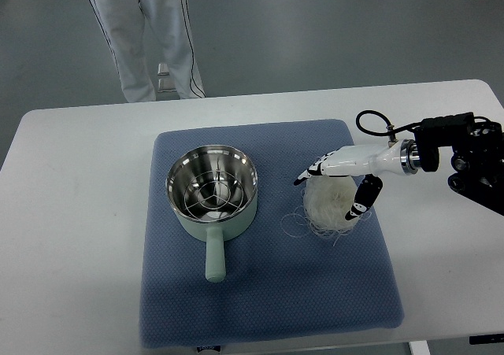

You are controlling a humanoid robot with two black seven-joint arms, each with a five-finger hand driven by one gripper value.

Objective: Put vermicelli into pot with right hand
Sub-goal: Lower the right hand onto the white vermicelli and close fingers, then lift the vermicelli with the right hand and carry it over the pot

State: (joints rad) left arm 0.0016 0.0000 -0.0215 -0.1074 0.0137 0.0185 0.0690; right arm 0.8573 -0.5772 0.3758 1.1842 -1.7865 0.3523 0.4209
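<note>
Currently the grasp step: right hand (335, 188) sits over the vermicelli (327, 205), fingers (307, 172) spread around the bundle, thumb on the near side; cannot tell if it truly pinches yet; vermicelli lies on the blue mat (268, 308) under the hand, loose strands trailing toward the pot (213, 191); pot stands to the hand's left, apart from the noodles, open, wire rack inside, handle (214, 259) pointing toward the robot; next move likely needs closing, lifting clear of the rim, carrying left; open room between them; mat edge near; a person's legs (150, 32) stand beyond the surface (71, 237).
</note>
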